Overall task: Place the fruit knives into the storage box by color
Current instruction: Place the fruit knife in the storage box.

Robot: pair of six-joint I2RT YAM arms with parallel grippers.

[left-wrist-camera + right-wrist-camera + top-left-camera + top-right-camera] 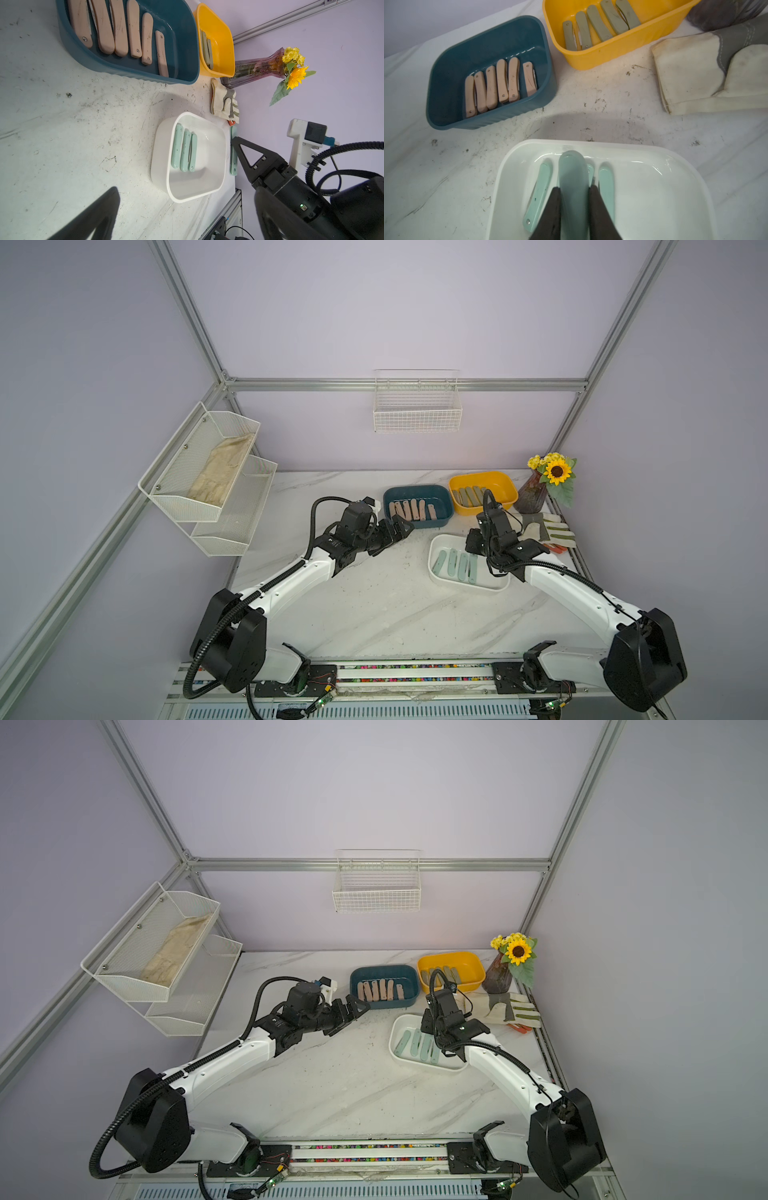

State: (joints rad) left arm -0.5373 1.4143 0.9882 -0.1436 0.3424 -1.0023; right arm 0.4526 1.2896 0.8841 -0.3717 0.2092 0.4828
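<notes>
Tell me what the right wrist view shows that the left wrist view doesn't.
Right wrist only: the right hand gripping a mint knife head-on, and all five olive knives in the yellow box. Left wrist only: the flowers in the vase, and the right arm from outside. Both: the blue box with six peach knives, the white box, the glove.

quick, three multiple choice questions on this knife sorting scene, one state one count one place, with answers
1. The right pincer is: A open, empty; B shut on a mint knife over the white box; C shut, empty.
2. The olive knives in the yellow box number: A two; B nine; C five.
3. The peach pink knives lie in the: A blue box; B white box; C yellow box.
Key: B, the knife sits clamped in it; C, five lie side by side; A, all six lie there.
</notes>
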